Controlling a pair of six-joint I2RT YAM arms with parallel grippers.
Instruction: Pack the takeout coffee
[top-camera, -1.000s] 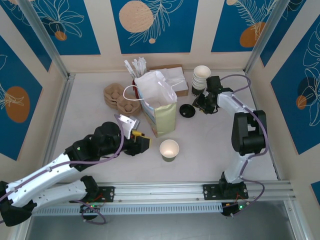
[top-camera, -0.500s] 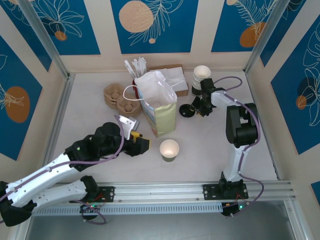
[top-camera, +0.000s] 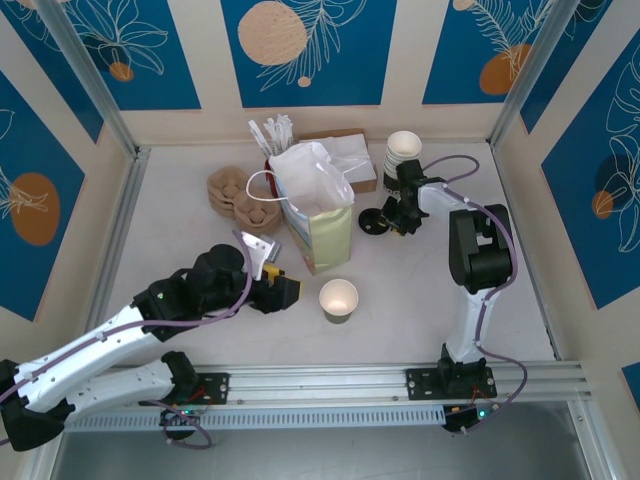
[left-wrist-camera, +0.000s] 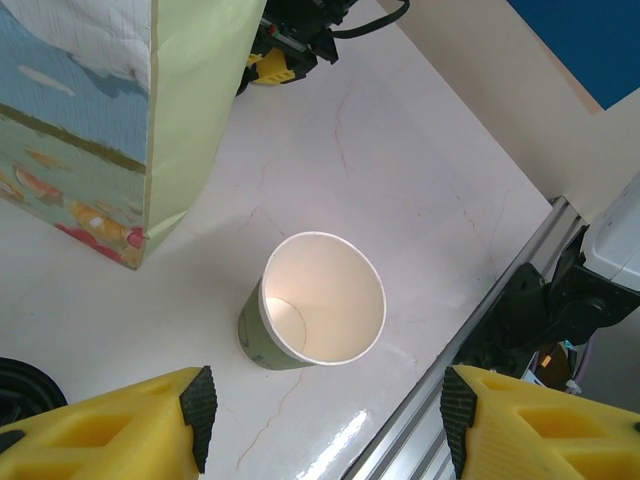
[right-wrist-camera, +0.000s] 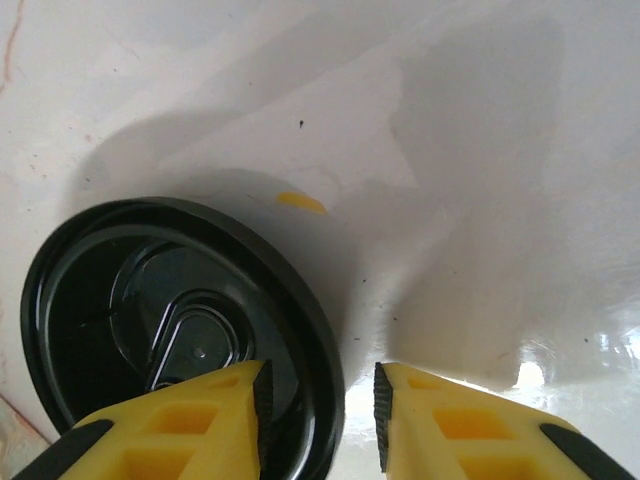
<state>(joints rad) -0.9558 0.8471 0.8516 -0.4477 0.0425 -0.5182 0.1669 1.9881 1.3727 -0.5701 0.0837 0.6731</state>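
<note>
The lidless cup (top-camera: 338, 298) stands upright on the table (top-camera: 420, 290), near the bag (top-camera: 318, 215); the left gripper (left-wrist-camera: 325, 420) hovers beside it, fingers wide apart; the right gripper (right-wrist-camera: 320, 400), fingers narrowly apart, straddles the rim of 1 black lid (right-wrist-camera: 160, 320).

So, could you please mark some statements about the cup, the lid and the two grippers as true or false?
1. The coffee cup has its lid on. False: it is open on top, and the black lid lies on the table apart from it.
2. The left gripper is open and faces the cup. True.
3. The cup stands inside the paper bag. False: it stands on the table beside the bag.
4. The right gripper is at the rim of the lid. True.
</note>
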